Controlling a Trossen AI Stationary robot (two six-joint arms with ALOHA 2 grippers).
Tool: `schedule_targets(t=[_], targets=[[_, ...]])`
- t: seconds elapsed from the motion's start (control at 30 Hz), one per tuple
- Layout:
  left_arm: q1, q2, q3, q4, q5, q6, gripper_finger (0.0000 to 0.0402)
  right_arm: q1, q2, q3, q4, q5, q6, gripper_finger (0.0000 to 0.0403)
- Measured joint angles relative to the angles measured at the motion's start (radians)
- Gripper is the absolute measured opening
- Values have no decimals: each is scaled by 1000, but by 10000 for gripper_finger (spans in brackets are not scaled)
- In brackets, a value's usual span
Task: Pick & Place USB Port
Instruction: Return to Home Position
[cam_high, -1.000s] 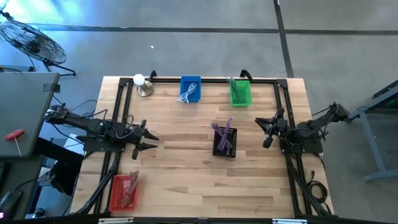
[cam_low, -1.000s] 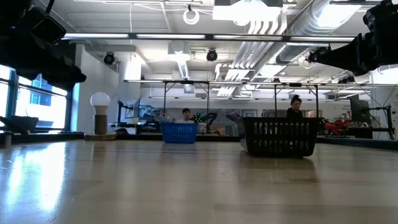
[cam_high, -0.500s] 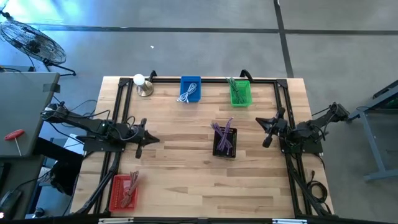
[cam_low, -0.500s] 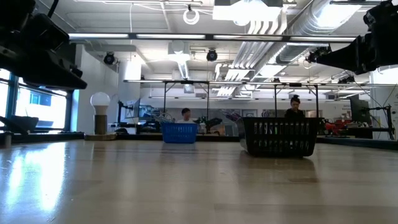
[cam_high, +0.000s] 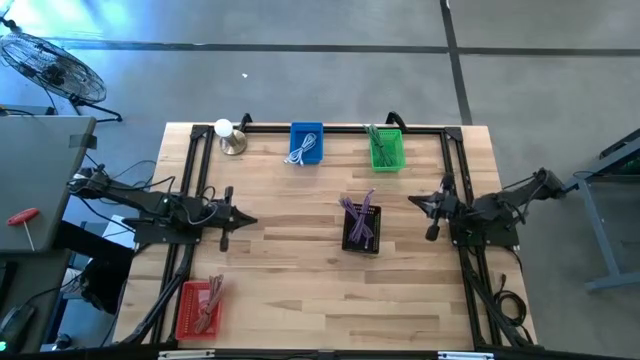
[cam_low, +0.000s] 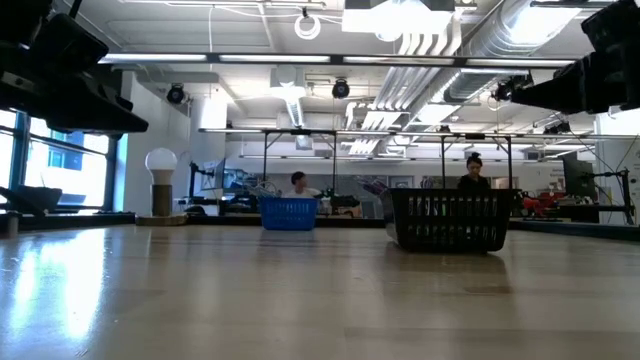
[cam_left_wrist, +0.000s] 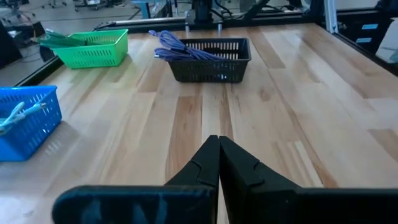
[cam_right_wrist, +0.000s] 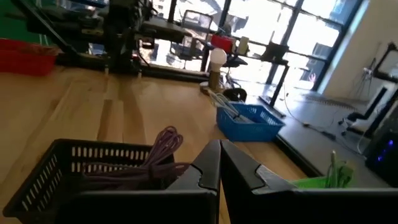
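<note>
I cannot make out a USB port as such. A black basket (cam_high: 361, 227) of purple cables stands mid-table, also in the left wrist view (cam_left_wrist: 211, 61) and the right wrist view (cam_right_wrist: 93, 174). My left gripper (cam_high: 250, 220) hovers shut over the left part of the table, pointing right toward that basket, its fingertips together (cam_left_wrist: 219, 142). My right gripper (cam_high: 414, 203) hovers shut at the right, pointing left toward the same basket, fingertips together (cam_right_wrist: 219, 146). Neither gripper holds anything.
A blue basket (cam_high: 306, 143) with a white cable and a green basket (cam_high: 386, 149) with green cables stand at the far edge. A red basket (cam_high: 198, 308) sits at the near left corner. A globe lamp (cam_high: 230, 136) stands far left. People sit in the room behind (cam_low: 473, 172).
My left gripper has shut its fingers, which stood spread a second ago, and holds nothing between them. The baskets have stayed where they were.
</note>
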Motion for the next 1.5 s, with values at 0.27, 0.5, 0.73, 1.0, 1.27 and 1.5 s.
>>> schedule_targets(t=[0.27,0.5,0.73,1.0,1.27,1.5], targets=[[0,-20,3,-9,16,-9,0,-165,-2,11,-56,-175,57,0],[0,-20,4,-6,17,-33,0,-312,-1,-60,178,-465,99,0],[0,-20,4,-4,23,-33,0,-374,6,-60,181,-567,83,0],[0,-20,4,25,49,-33,0,-437,6,-60,165,-649,97,0],[0,-20,6,89,-3,1,0,-449,6,-60,159,-659,98,0],[0,-26,-31,94,23,-54,0,-449,6,-59,155,-660,132,0]])
